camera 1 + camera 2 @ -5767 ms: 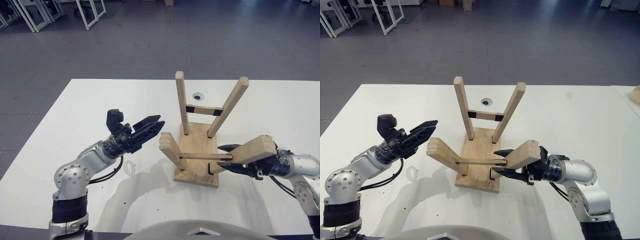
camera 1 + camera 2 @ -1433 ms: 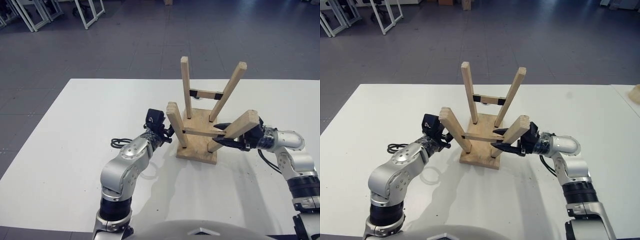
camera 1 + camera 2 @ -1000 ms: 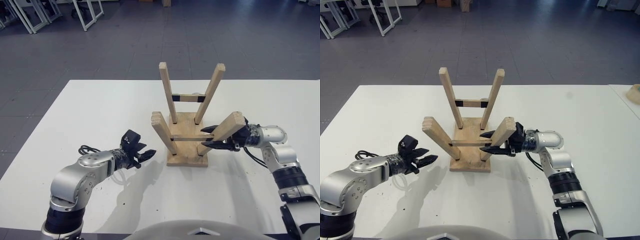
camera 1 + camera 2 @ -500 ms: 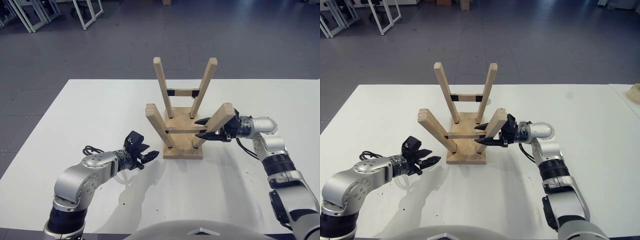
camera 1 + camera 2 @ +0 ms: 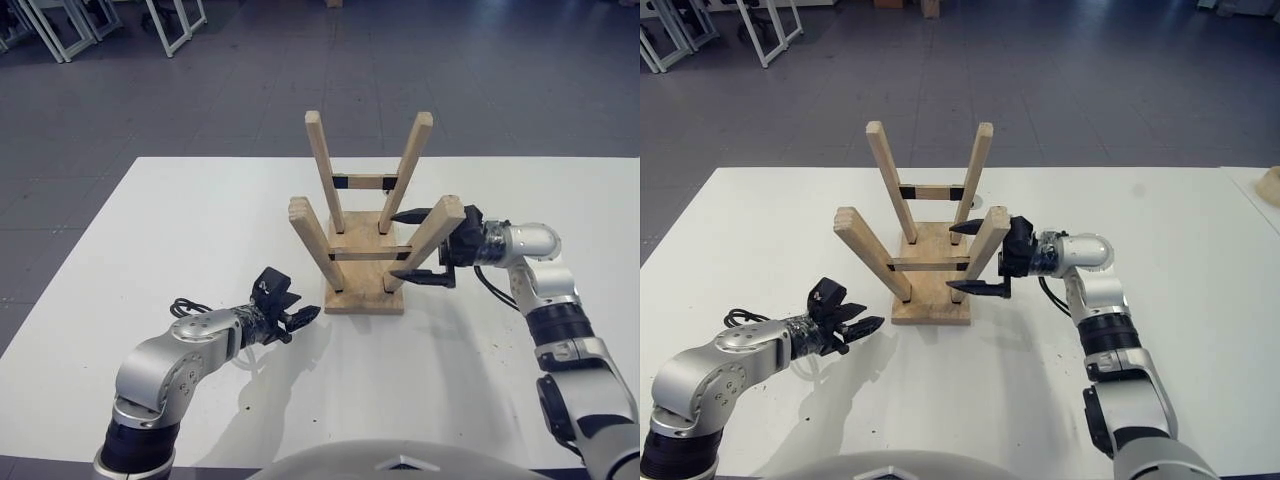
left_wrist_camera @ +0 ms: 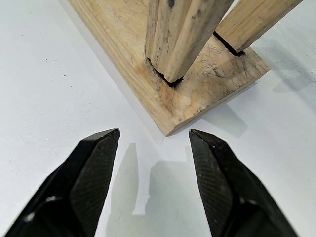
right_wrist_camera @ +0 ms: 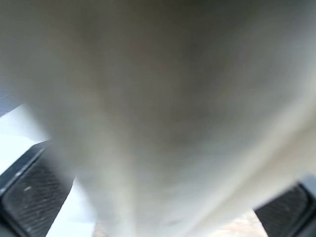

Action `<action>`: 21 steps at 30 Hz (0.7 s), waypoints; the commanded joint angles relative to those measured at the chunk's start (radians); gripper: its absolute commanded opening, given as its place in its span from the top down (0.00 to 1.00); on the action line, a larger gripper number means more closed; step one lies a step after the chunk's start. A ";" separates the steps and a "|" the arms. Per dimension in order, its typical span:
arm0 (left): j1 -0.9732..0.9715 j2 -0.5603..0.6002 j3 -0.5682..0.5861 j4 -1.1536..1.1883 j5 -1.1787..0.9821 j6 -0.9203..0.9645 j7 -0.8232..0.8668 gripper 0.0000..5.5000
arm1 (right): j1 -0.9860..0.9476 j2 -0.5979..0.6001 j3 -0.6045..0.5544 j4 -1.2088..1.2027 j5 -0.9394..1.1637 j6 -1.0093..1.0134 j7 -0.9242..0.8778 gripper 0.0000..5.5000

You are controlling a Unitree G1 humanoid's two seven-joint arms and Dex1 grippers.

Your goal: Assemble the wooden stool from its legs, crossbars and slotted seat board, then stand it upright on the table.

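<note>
Looks like a lab or workshop hall, not a home. A big plain white table (image 5: 150, 250) stands on an open grey tiled floor (image 5: 250, 80). More white metal frames (image 5: 165, 30), like bare table legs, stand at far left.

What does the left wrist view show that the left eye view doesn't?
Left wrist view: close up, the near left leg seated in its dark-edged slot in the seat board, plus ribbed pads. Left eye view: the whole stool upside down, four legs up, two crossbars, the right gripper straddling the near right leg, jaws open. Both: the left gripper, jaws open, pointing at the board's near corner.
</note>
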 commanded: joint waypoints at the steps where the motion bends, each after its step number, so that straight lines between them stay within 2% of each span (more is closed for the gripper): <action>1: -0.017 0.025 0.006 0.010 0.010 -0.008 0.001 0.52 | 0.084 -0.037 -0.009 -0.103 0.011 0.018 0.007 0.00; 7: -0.020 -0.002 0.015 -0.003 -0.006 0.002 0.017 0.52 | 0.115 -0.104 -0.033 0.004 -0.103 -0.058 -0.077 0.00; 11: -0.040 -0.065 0.040 -0.015 -0.052 0.011 0.023 0.52 | 0.189 -0.181 -0.090 0.035 -0.137 -0.006 -0.173 0.00; 15: -0.091 -0.096 -0.015 0.028 -0.017 -0.015 0.059 0.52 | 0.338 -0.248 -0.156 -0.057 -0.214 0.253 -0.444 0.00; 17: -0.102 -0.088 -0.056 0.055 0.027 -0.038 0.080 0.52 | 0.357 -0.242 -0.170 -0.202 -0.243 0.513 -0.610 0.00; 21: -0.096 -0.088 -0.106 0.102 0.082 -0.083 0.093 0.52 | 0.150 -0.046 -0.391 -0.509 -0.062 0.937 -0.986 0.00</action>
